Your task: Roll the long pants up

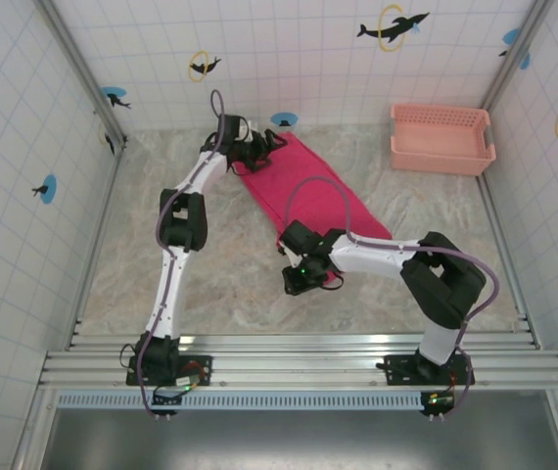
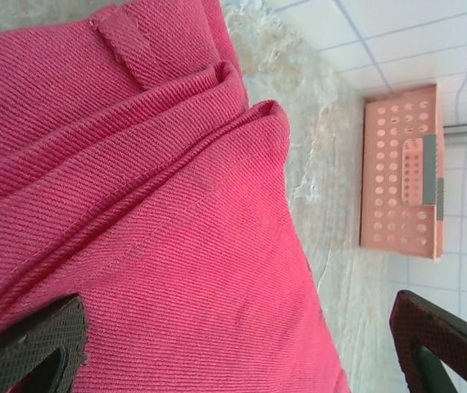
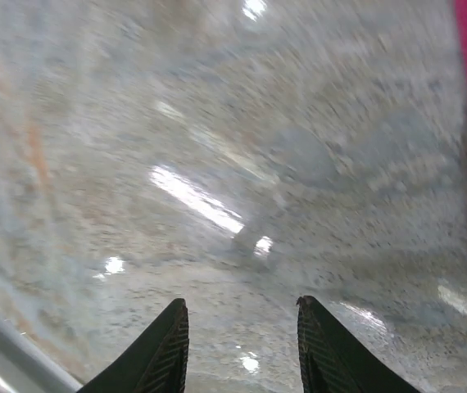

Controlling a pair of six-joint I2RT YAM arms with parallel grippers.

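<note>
Over the long pants (image 1: 284,171), left end effector (image 1: 262,149) splayed, elbow bent

From above, my right hand (image 1: 302,278) hides the near end of the long pants (image 1: 303,186). On the right wrist camera the surface (image 3: 176,123) is smeared with blur, and the long pants are a sliver cut by the right edge.

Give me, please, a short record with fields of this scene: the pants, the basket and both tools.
long pants: lying flat and diagonal on the table, not yet rolled
basket: far right corner, apart from the pants
left tool: open, over the far end of the pants
right tool: open, nothing between its fingers, over bare table beside the near end of the pants
</note>
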